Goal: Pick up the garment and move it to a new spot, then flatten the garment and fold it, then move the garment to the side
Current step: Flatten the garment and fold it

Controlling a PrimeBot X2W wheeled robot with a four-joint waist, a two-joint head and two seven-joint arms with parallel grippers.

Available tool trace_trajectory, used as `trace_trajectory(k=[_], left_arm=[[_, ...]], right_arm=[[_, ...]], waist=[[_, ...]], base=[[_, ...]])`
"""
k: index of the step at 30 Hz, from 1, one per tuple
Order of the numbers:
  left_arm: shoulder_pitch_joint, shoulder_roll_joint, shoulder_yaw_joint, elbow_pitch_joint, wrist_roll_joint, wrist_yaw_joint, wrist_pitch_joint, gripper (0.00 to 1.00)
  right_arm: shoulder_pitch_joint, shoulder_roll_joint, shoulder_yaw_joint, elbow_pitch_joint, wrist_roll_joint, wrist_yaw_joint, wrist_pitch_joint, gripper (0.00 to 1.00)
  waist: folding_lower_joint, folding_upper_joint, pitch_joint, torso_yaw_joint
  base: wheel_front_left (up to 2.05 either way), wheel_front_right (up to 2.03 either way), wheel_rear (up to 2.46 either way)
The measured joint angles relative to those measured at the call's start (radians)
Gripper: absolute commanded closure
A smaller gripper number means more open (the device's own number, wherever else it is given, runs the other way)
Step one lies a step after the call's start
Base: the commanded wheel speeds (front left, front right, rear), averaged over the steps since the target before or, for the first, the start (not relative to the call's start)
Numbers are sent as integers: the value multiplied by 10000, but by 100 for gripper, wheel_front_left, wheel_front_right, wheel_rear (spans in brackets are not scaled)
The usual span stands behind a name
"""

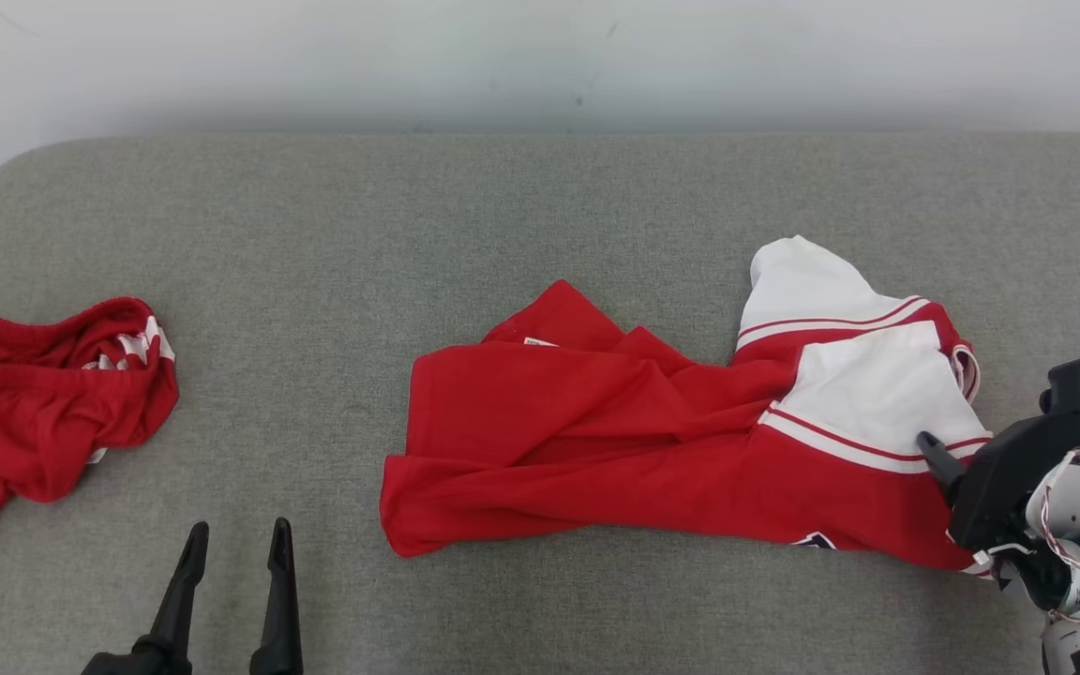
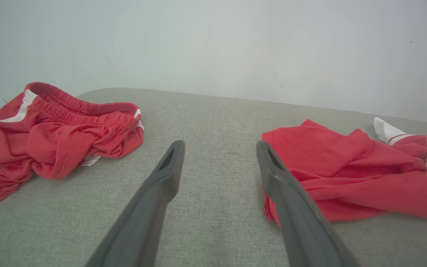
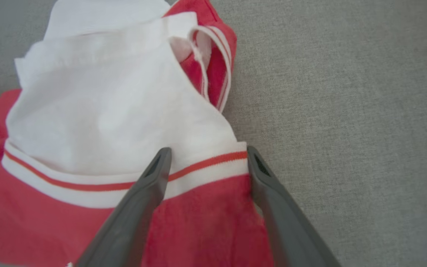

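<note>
The garment (image 1: 652,441), a red shirt with white shoulder panels and striped trim, lies crumpled at centre right of the grey padded surface. My right gripper (image 1: 948,464) is at its right end, tilted down onto the cloth. In the right wrist view the right gripper (image 3: 208,150) is open, and the garment's (image 3: 106,122) red-striped white band lies between its fingers, with the right finger at the cloth's edge. My left gripper (image 1: 239,530) stands open at the lower left over bare surface, apart from the garment (image 2: 347,178); its fingers hold nothing (image 2: 219,146).
A second red piece with white stripes and an elastic waistband (image 1: 43,394) lies bunched at the far left (image 2: 58,137). The grey padded surface (image 1: 502,216) has rounded far corners and ends at a white wall behind.
</note>
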Motion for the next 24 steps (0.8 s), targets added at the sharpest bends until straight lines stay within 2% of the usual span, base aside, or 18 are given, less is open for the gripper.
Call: trace_trajectory(k=[2, 3, 4, 11, 18, 24], left_arm=[[0, 2, 36, 0, 25, -4, -2, 0], [0, 0, 40, 2, 33, -13, -2, 0], [0, 0, 42, 2, 33, -17, -2, 0], [15, 0, 44, 92, 35, -88, 0, 0], [195, 0, 132, 63, 27, -77, -2, 0], [192, -2, 138, 73, 19, -88, -2, 0]], right_arm=[[62, -82, 146, 2, 178, 0, -12, 2], [79, -136, 196, 10, 238, 0, -13, 69], [90, -176, 251, 4, 309, 0, -25, 100], [625, -347, 6, -545, 207, 0, -531, 100], [2096, 10, -476, -2391, 174, 0, -548, 100], [3031, 374, -1007, -3091, 25, 0, -370, 100]], waist=[[0, 0, 28, -1], [0, 0, 37, 1], [0, 0, 40, 3], [-1, 0, -161, 46], [-1, -2, -375, -95], [-2, -2, -390, -273]], base=[[0, 0, 0], [0, 0, 0], [0, 0, 0], [0, 0, 0], [0, 0, 0], [0, 0, 0]])
